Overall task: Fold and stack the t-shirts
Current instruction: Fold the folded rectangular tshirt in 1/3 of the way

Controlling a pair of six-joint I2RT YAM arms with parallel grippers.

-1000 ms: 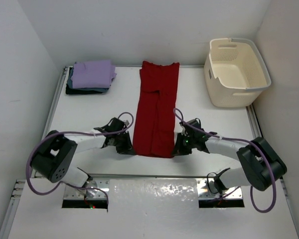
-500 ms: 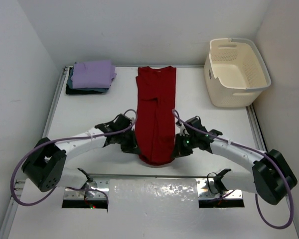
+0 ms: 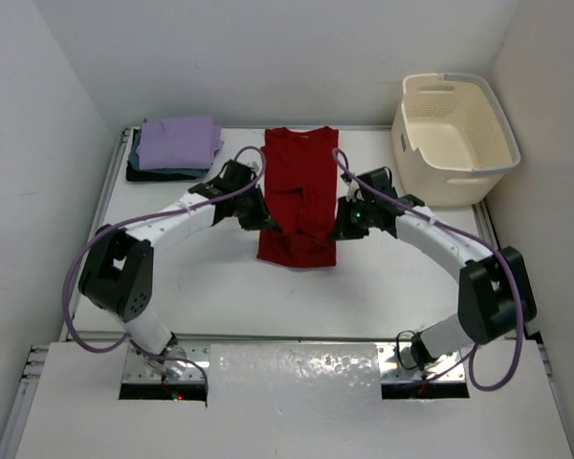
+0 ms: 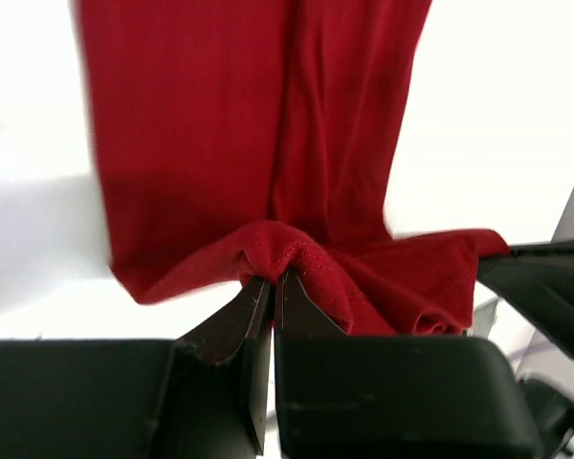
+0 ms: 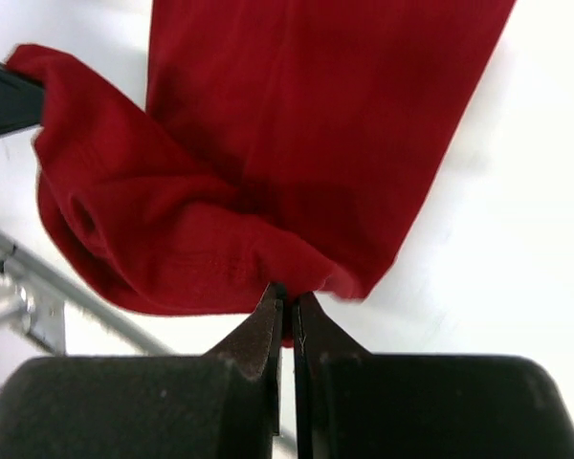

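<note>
The red t-shirt [image 3: 299, 196] lies as a long strip in the middle of the table, its near hem lifted and doubled back over its middle. My left gripper [image 3: 266, 222] is shut on the hem's left corner [image 4: 268, 253]; my right gripper [image 3: 338, 229] is shut on its right corner [image 5: 287, 277]. Both wrist views show red cloth [image 5: 297, 115] pinched between the closed fingertips, with the rest of the shirt spread beyond. A folded lavender t-shirt [image 3: 178, 142] tops a stack at the back left, with teal and black t-shirt edges [image 3: 163, 173] under it.
A cream laundry basket [image 3: 452, 139] stands at the back right, close to my right arm. White walls close in on the left, back and right. The metal rail [image 3: 297, 337] runs along the table's near edge.
Both grippers have carried the shirt's near hem away from the table's near edge toward the back, folding the lower part over the upper part. The stack and basket have not moved.
</note>
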